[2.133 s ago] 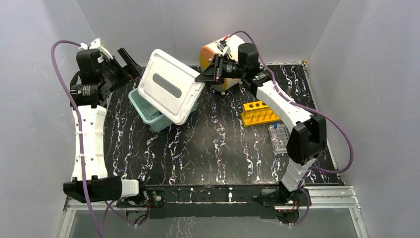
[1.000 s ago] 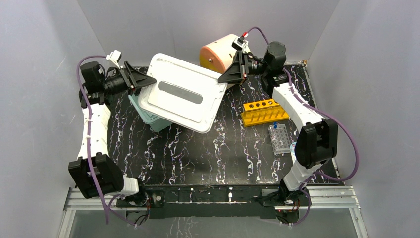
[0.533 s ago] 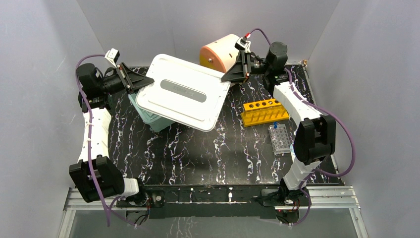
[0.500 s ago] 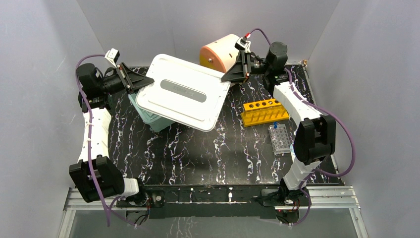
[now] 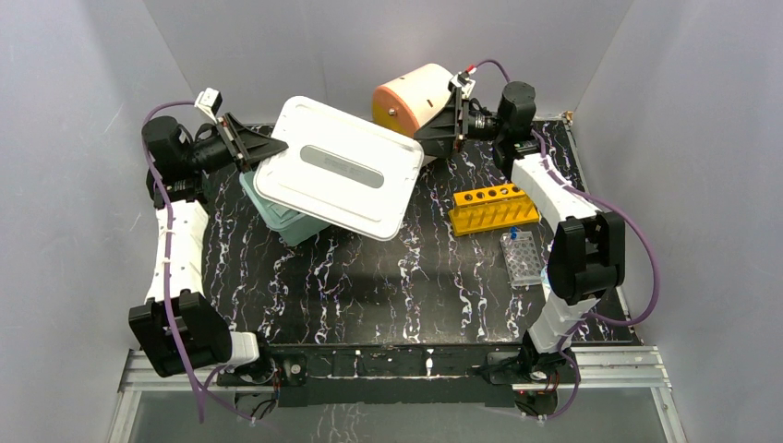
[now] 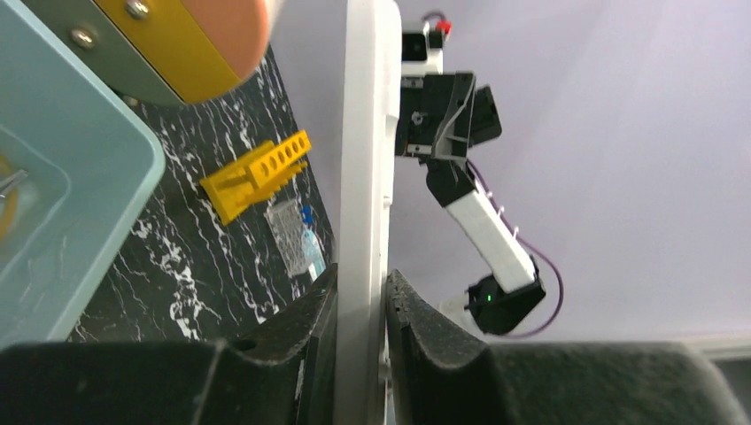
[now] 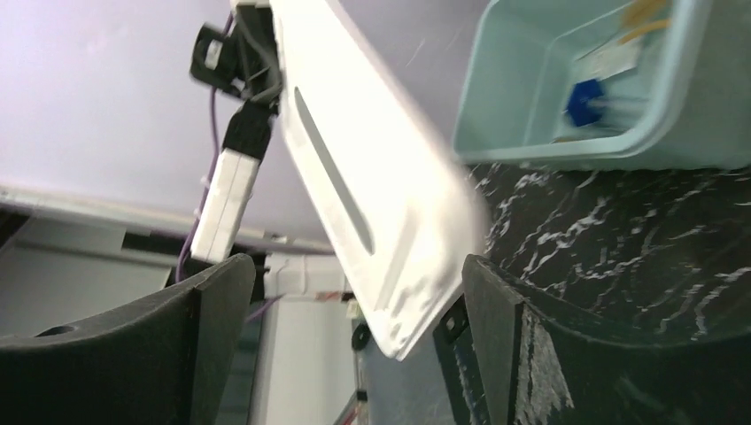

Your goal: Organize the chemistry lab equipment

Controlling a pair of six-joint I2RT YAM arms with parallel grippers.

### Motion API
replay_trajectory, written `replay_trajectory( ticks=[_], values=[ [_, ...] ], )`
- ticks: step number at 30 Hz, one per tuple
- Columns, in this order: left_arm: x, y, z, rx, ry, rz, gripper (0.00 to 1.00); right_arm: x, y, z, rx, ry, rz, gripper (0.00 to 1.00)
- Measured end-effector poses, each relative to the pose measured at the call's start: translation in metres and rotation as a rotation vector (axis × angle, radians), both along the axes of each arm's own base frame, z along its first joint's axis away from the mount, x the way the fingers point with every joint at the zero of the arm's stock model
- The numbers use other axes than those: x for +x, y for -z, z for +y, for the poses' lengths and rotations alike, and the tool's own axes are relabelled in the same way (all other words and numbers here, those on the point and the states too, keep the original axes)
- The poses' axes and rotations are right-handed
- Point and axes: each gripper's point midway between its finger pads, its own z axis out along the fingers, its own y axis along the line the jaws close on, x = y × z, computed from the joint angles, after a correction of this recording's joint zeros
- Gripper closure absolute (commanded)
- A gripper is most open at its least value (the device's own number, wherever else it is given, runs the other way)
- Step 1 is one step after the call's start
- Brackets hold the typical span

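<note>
A white lid [image 5: 337,171] with a grey slot hangs tilted over the teal bin [image 5: 277,220]. My left gripper [image 5: 271,148] is shut on the lid's left edge; in the left wrist view both fingers [image 6: 323,310] press the lid [image 6: 363,159]. At the lid's right corner my right gripper [image 5: 429,137] stands open. In the right wrist view the lid's corner [image 7: 381,221] lies between the spread jaws of that gripper [image 7: 352,266], and I cannot tell whether it touches the right finger. The bin [image 7: 567,146] holds a blue-capped tube [image 7: 584,97] and small items. A yellow holed rack [image 5: 489,208] and clear well plate [image 5: 520,257] sit at the right.
An orange cylinder [image 5: 411,97] lies at the back, just behind the right gripper. A blue-capped tube [image 5: 512,237] lies by the well plate. Grey walls close in the black marbled table [image 5: 388,277] on three sides.
The lid moved to the right over the bin. My left gripper closed on its left edge, then my right gripper opened and let go of the right corner.
</note>
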Motion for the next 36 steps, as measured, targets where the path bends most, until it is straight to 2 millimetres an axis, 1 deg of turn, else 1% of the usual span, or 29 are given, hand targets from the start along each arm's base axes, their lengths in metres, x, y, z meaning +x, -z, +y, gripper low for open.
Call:
replay_trajectory(
  ticks=[2,4,8,11,13,16,20,23,25,28,31,33,36],
  values=[
    [0.007,0.000,0.008,0.000,-0.053,0.019,1.00,0.016,0.009,-0.009,-0.026,0.079,0.015,0.01],
    [0.019,0.003,0.021,0.010,-0.134,0.039,1.00,0.029,0.016,-0.017,-0.054,0.143,0.024,0.01],
    [0.039,0.019,0.050,0.016,-0.291,0.125,1.00,0.041,0.027,-0.029,-0.096,0.219,0.031,0.02],
    [0.052,0.031,0.069,0.016,-0.399,0.182,1.00,0.041,0.029,-0.031,-0.120,0.242,0.024,0.02],
    [0.057,0.034,0.078,0.005,-0.444,0.203,1.00,0.039,0.028,-0.032,-0.132,0.253,0.015,0.02],
    [0.064,0.035,0.085,-0.022,-0.493,0.235,1.00,0.035,0.026,-0.032,-0.144,0.260,-0.005,0.03],
    [0.070,0.035,0.093,-0.045,-0.553,0.261,1.00,0.035,0.026,-0.033,-0.160,0.278,-0.016,0.04],
    [0.075,0.038,0.100,-0.054,-0.611,0.278,1.00,0.038,0.033,-0.033,-0.188,0.301,-0.014,0.05],
    [0.080,0.046,0.109,-0.058,-0.669,0.299,1.00,0.040,0.040,-0.032,-0.216,0.323,-0.012,0.05],
    [0.085,0.065,0.120,-0.068,-0.748,0.355,1.00,0.041,0.046,-0.027,-0.249,0.348,-0.030,0.05],
    [0.090,0.083,0.128,-0.089,-0.797,0.421,1.00,0.037,0.045,-0.017,-0.269,0.354,-0.061,0.06],
    [0.094,0.088,0.131,-0.103,-0.817,0.446,1.00,0.033,0.044,-0.010,-0.277,0.349,-0.083,0.06],
    [0.095,0.089,0.133,-0.121,-0.835,0.459,1.00,0.027,0.044,0.001,-0.282,0.335,-0.097,0.06]
  ],
)
